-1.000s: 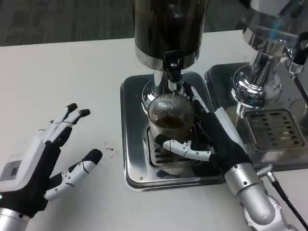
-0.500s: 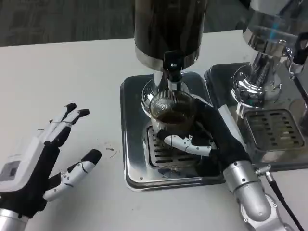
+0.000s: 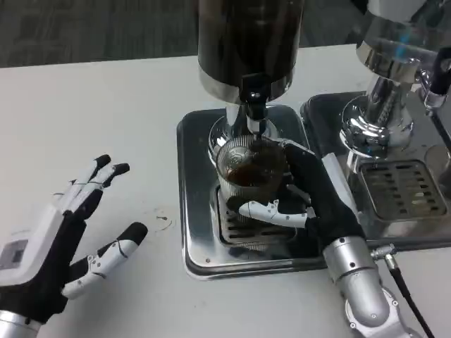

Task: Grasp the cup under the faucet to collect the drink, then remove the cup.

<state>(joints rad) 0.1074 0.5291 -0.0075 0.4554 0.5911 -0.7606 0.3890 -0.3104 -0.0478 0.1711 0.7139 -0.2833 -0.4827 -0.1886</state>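
While the right hand wraps its fingers around the clear cup, the cup stands on the metal drip tray in the middle of the frame, right under the black faucet of the dark drink tank. Brown drink sits inside the cup. At the lower left, the left hand hovers above the white table with fingers spread wide, holding nothing. Another shiny machine stands at the upper right.
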